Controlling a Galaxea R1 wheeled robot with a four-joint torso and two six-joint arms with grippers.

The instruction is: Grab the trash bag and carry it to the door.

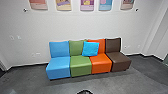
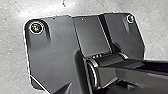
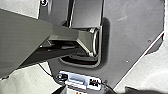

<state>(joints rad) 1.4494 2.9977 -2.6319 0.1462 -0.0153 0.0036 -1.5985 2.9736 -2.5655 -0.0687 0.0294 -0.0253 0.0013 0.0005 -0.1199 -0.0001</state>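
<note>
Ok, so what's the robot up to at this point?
The robot faces four seats against a white wall: a blue seat, a green seat, an orange seat and a brown seat. A bright blue cushion leans where the green and orange backs meet. Whether either arm has the trash bag, I cannot tell from these pictures.

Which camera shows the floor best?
The head view: it takes in the floor in front of the whole row of chairs. Both wrist views show pale patches of it around the robot's dark plate.
</note>
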